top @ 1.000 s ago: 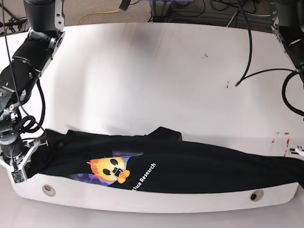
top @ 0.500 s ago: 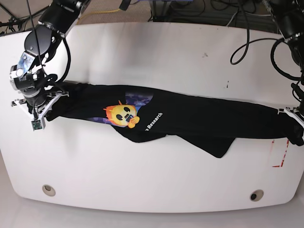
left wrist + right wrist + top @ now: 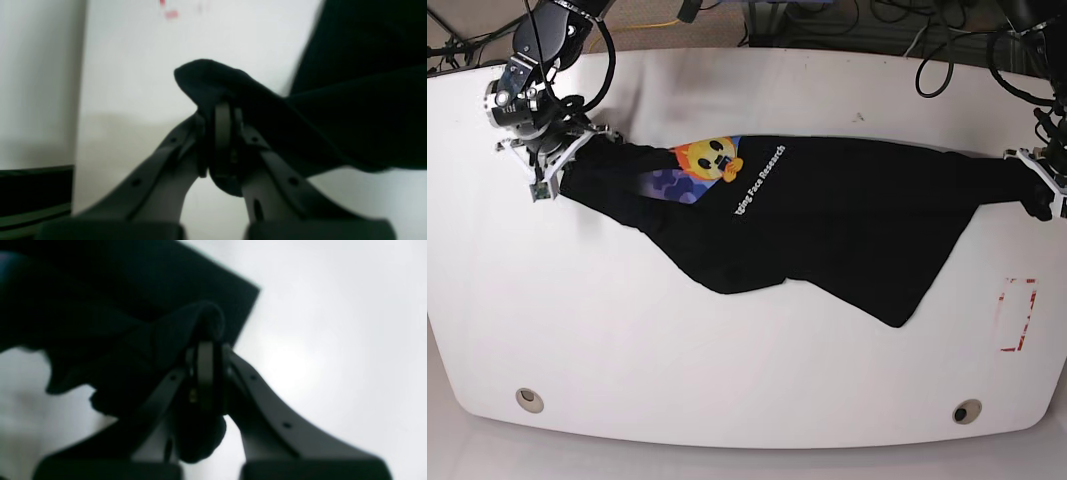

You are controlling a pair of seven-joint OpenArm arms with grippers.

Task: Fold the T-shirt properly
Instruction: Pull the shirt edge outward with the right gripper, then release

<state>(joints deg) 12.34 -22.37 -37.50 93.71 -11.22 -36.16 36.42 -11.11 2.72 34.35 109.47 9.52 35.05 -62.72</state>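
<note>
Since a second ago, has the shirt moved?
Yes. The shirt went from the table's near edge toward the far edge, away from the two round holes.

Even, bright overhead light washes the white bench (image 3: pixel 757 90) in the base view, with only faint shadows and slight bowing at the edges. Both wrist views are soft and blurred, backlit by the glaring bench, so the black T-shirt (image 3: pixel 350 110) and fingers (image 3: pixel 263 400) read as near silhouettes.
</note>
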